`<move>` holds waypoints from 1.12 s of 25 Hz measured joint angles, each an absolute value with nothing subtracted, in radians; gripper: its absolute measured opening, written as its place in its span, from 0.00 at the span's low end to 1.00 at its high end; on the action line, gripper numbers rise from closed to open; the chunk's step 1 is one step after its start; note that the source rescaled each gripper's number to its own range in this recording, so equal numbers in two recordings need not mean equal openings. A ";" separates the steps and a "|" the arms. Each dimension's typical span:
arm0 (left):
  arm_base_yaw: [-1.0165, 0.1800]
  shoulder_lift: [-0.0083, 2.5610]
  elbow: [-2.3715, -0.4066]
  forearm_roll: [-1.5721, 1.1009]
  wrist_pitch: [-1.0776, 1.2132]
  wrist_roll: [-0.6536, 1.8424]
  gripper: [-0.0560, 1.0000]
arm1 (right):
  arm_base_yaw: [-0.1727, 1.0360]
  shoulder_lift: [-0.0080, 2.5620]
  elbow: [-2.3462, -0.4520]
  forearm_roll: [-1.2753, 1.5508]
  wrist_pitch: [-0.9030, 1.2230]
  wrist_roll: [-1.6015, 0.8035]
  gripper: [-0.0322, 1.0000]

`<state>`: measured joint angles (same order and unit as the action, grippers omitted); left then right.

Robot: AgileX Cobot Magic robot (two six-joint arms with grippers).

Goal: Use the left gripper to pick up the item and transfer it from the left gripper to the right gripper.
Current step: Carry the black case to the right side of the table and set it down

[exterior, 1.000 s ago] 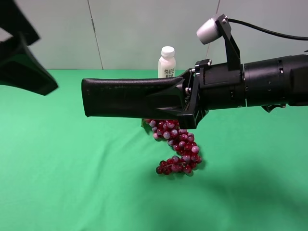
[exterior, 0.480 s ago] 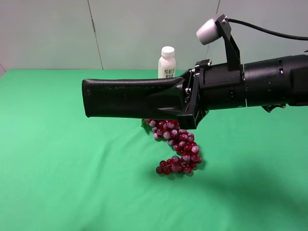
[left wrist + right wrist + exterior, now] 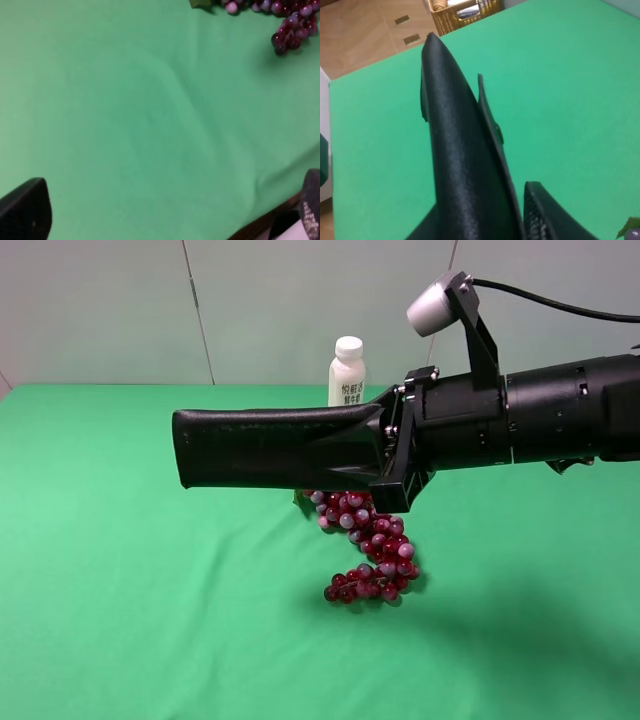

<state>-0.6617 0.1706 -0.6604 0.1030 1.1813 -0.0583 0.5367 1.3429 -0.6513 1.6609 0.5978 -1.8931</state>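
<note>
Handover judged complete: right pincer (image 3: 350, 445) clamps the black soft case (image 3: 250, 445) by one end, grapes (image 3: 370, 540) below it, left pincer (image 3: 167, 210) gaping empty; next, only steady holding.

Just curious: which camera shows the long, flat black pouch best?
The exterior high view: the long, flat, matte black soft case shows lengthwise. The right wrist view foreshortens it; the left wrist view misses it.

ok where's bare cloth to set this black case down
Bare green cloth lies left, right and in front of the bunch of red-purple grapes. Crowded: the middle, where the grapes sit beneath the held long matte black soft case, with the white bottle with green label behind.
</note>
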 joint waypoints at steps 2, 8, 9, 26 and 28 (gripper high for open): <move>-0.662 0.120 -0.622 0.103 1.173 -0.069 1.00 | 0.537 1.343 -0.651 1.661 0.591 -1.893 0.04; -0.662 0.075 -0.515 0.102 1.145 -0.129 1.00 | 0.537 1.343 -0.651 1.661 0.571 -1.893 0.04; -0.662 0.075 -0.509 0.100 1.128 -0.136 1.00 | 0.537 1.343 -0.651 1.661 0.566 -1.893 0.04; -0.662 0.075 -0.482 0.072 1.065 -0.143 1.00 | 0.537 1.343 -0.651 1.661 0.520 -1.855 0.04; -0.656 0.075 -0.482 0.072 1.065 -0.143 1.00 | 0.537 1.343 -0.651 1.661 0.504 -1.851 0.04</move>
